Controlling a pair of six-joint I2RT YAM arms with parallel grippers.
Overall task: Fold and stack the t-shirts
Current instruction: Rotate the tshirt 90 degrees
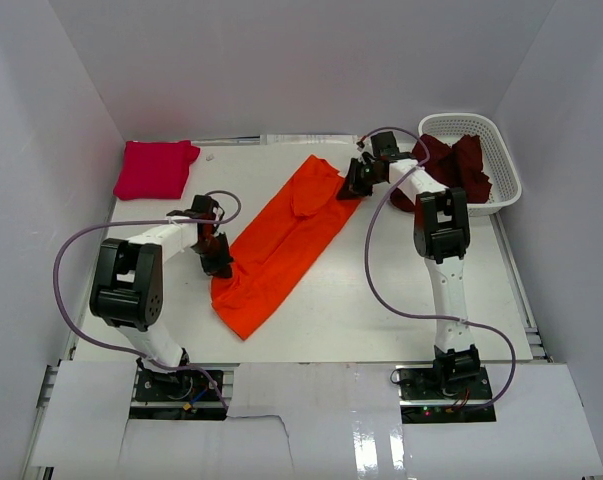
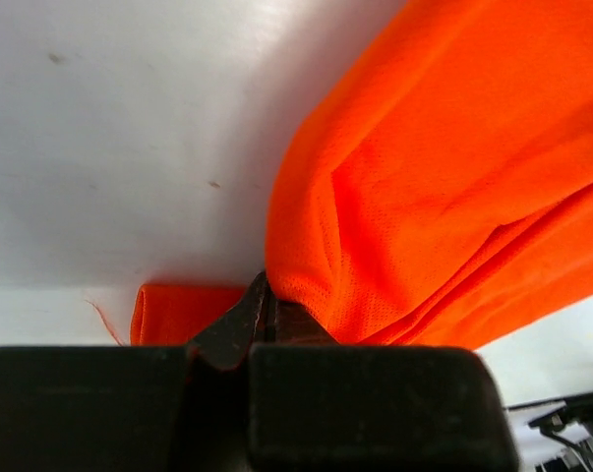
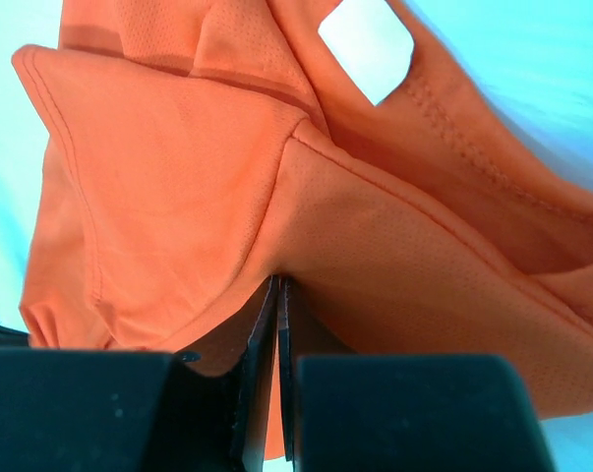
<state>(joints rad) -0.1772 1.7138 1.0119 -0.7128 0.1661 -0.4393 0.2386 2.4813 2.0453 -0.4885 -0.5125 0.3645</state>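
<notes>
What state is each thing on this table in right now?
orange t-shirt, folded into a long strip, gripped at both ends
pink t-shirt, folded, far left corner
maroon t-shirt, crumpled in the basket
basket, upright
left tool, shut on the orange t-shirt
right tool, shut on the orange t-shirt

Bright orange t-shirt (image 1: 281, 240), finely meshed; magenta-pink t-shirt (image 1: 156, 168) far left; dark maroon t-shirt (image 1: 469, 165) in white lattice basket (image 1: 508, 165) far right.

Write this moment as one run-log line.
left gripper: shut on orange t-shirt | right gripper: shut on orange t-shirt | pink t-shirt: folded | maroon t-shirt: in basket
</notes>
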